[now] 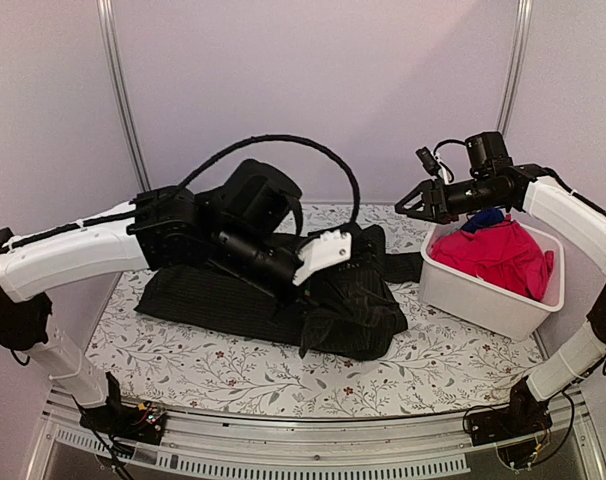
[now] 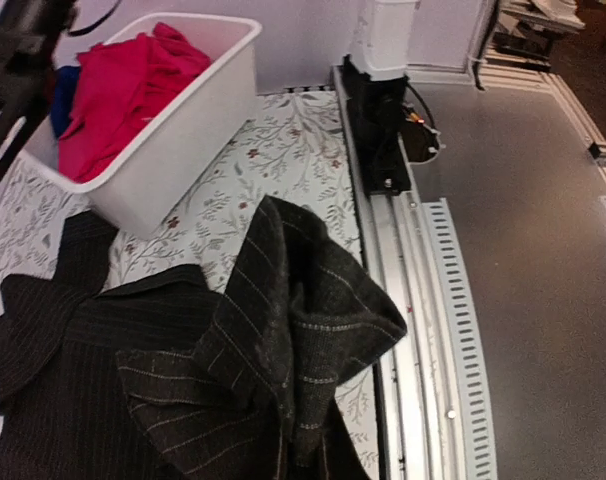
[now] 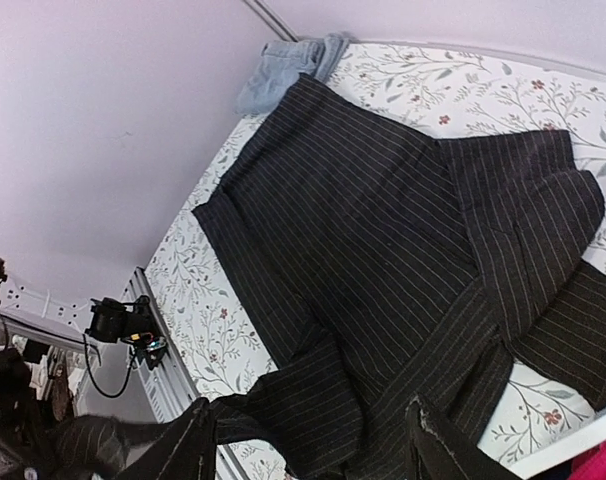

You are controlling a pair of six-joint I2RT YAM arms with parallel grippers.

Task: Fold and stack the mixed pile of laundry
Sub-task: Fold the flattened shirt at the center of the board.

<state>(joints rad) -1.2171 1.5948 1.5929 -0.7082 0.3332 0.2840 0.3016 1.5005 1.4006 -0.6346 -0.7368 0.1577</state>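
one black pinstriped shirt (image 1: pixel 218 300) — rumpled, soft folds | right hand (image 1: pixel 403 205) spread open, empty | left hand (image 1: pixel 323 258) — pinching the shirt

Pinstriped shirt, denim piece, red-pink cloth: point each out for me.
pinstriped shirt (image 3: pixel 363 220), right wrist view, on its flat spread middle.
denim piece (image 3: pixel 283 70), right wrist view, on its crumpled middle.
red-pink cloth (image 1: pixel 503 255), top external view, on the heap's middle.

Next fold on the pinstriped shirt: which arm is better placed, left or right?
Left, most likely. The left gripper is up above the table, pinching the black pinstriped shirt, fabric hanging from it; the right gripper hangs open in the air by the white bin, off the shirt.
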